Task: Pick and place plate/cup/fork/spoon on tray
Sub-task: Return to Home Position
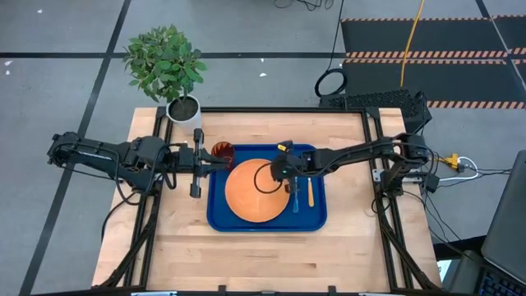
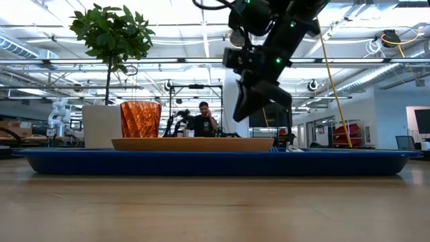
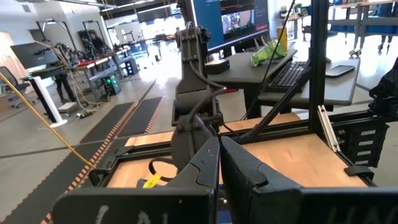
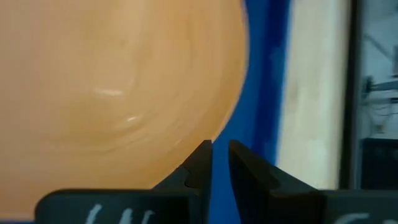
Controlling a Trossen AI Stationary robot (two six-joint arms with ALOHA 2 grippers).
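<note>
Right now the right gripper (image 1: 289,186), fingers slightly open and empty, hangs over the round orange plate (image 1: 256,191) on the dark blue plastic tray (image 1: 219,215) | lift straight up, clear of the blue-handled fork (image 1: 296,200) and orange-handled spoon (image 1: 310,194) | left gripper (image 1: 228,164) closed beside the red-brown tumbler (image 1: 222,150) | cutlery barely legible, contact unclear.

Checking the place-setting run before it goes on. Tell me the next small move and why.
Probably draw the right claw up and back off the tray. Its fingers look slightly open and empty over the orange plate; the spoon and fork lie beside the plate, the cup stands in the corner, so nothing seems left to place.
</note>
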